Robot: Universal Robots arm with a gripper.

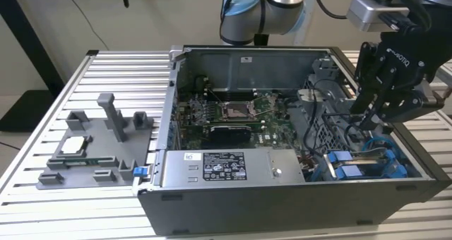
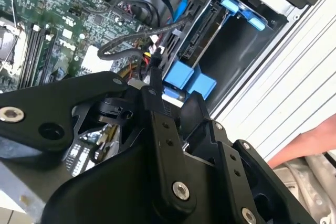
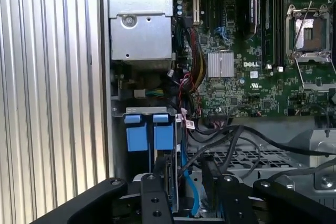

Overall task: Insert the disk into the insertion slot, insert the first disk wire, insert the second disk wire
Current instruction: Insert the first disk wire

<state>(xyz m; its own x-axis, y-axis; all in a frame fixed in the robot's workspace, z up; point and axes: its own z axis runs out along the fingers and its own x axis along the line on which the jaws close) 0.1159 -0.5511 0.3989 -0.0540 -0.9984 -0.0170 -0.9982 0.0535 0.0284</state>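
**A:** Entry one, the disk [image 2: 203,29]. Location?

**B:** It stands on edge in the insertion slot [image 1: 381,163], in the near corner of the open computer case [image 1: 282,208] on the exterior view's right. The case sits on the slatted table [image 1: 127,70]. Blue carrier tabs [image 3: 135,134] mark the ends of the disk.

**A:** Long axis?

**B:** It runs along the case's near wall, from the exterior view's left to its right. The narrow connector edge faces up, out of the bay.

**A:** Bearing from the gripper?

**B:** The gripper [image 1: 367,121] hangs inside the case, just above the slot and on its far side. The disk lies below it and slightly nearer.

**A:** Gripper condition and load?

**B:** It is spread open, and it pinches nothing. Black cables [image 2: 131,45] and a blue cable [image 3: 190,198] lie close by its tip, but contact is not confirmed.

**A:** Status of the work?

**B:** As a judgement, the disk appears seated. Whether either wire is plugged into its edge cannot be told.
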